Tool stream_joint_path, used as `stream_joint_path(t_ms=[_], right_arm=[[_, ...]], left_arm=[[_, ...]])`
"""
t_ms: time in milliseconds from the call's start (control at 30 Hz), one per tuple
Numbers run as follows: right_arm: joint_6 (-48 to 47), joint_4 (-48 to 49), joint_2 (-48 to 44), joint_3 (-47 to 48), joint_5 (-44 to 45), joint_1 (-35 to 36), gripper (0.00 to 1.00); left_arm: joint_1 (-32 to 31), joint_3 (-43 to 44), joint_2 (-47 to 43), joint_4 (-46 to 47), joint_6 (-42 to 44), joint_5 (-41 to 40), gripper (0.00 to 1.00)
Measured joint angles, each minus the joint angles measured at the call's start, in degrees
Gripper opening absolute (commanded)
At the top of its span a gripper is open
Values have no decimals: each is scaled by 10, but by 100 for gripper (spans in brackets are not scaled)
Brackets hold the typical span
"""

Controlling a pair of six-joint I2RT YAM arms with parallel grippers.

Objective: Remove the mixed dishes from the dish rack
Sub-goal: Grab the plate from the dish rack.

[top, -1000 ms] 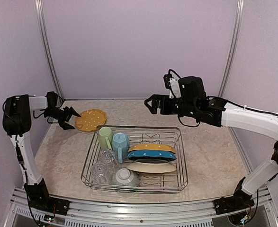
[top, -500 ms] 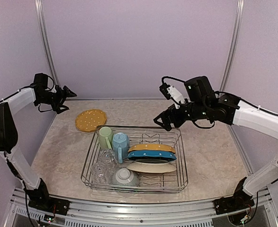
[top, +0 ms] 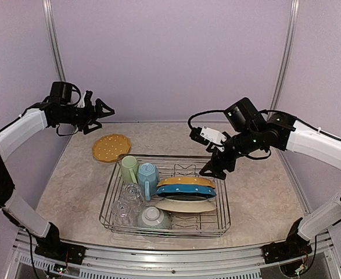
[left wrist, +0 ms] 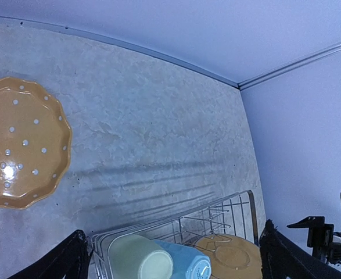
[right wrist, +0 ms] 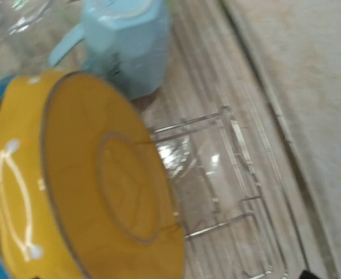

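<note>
Your left gripper (top: 103,108) has lifted away from the yellow plate (top: 111,147), which now lies flat on the table (top: 257,186). Its fingers are spread and empty, so that's one dish out. Your right gripper (top: 208,171), seemingly spread too, has dropped toward the next yellow plate (top: 186,182), upright in the rack (top: 226,200). The surface is mottled beige, with lilac walls (top: 170,58) around.

You have the dish rack (top: 224,195) mid-tabletop (top: 263,186). In its left half, mugs (top: 129,169) sit at the back, glasses (top: 126,203) before them, and a bowl (top: 153,217) nearest you. A row of plates (top: 185,192) stands to their right. A lone plate (top: 111,147) lies behind the rack's left corner.
</note>
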Motion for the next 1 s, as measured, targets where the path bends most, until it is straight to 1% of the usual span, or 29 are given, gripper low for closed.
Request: stream_joint_path(t_ms=[233,467,567,667,933,1000], right_arm=[[-26,-26,21,9,-41,9,92],[-33,-37,55,23,-53,21,92],[-35,-41,61,32,-45,26,88],[-35,-42,62,36,-23,36,86],[-35,-33,68,39,80,57,82],[-35,-33,71,39,102,60,78]], left_arm=[[-13,-4,-11,12,4,10,98],[-19,-7,-11,14,4,13,98],[-20,-8,-11,14,5,13,98],[-20,-9,-11,14,5,13,98],[-20,-10,-11,15,5,13,98],[-20,-10,-11,14,5,13,98]])
